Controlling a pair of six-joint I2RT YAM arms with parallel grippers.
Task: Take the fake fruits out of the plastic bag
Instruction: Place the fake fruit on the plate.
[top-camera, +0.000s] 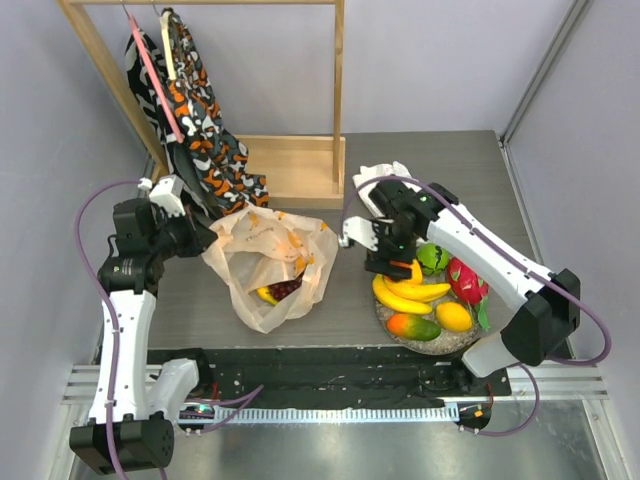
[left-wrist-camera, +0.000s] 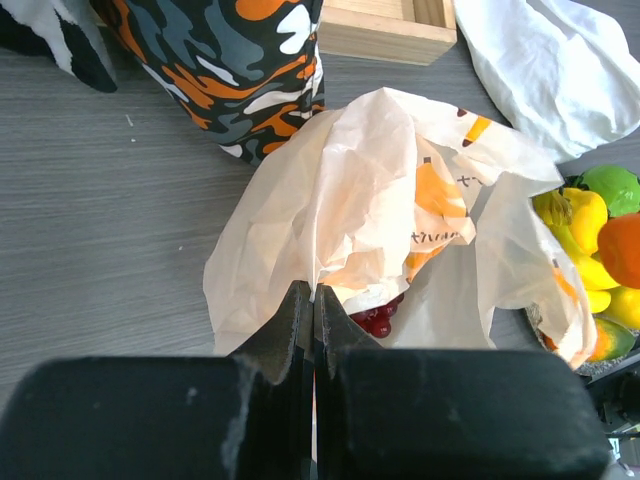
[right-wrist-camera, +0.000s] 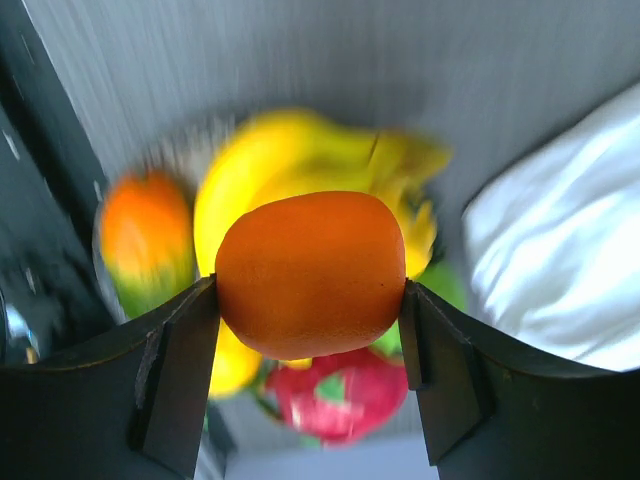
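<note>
The plastic bag (top-camera: 268, 262) lies crumpled at mid-table with its mouth toward the front. My left gripper (top-camera: 205, 238) is shut on its left edge; in the left wrist view the jaws (left-wrist-camera: 314, 300) pinch a fold of the bag (left-wrist-camera: 400, 215). Dark grapes (top-camera: 286, 289) and a yellow fruit (top-camera: 266, 295) still show inside, the grapes (left-wrist-camera: 378, 318) just past my fingertips. My right gripper (top-camera: 392, 262) hangs over the plate, shut on an orange round fruit (right-wrist-camera: 311, 272). Below it lie bananas (top-camera: 408, 291), a lime (top-camera: 432, 257), a dragon fruit (top-camera: 466, 282), a mango (top-camera: 413, 326) and a yellow round (top-camera: 453, 316).
The grey plate (top-camera: 455, 343) with the fruits stands front right. A white cloth (top-camera: 385, 178) lies behind it. A wooden rack (top-camera: 290, 165) at the back carries patterned orange-black fabric (top-camera: 200, 120) that hangs down to the bag's far side.
</note>
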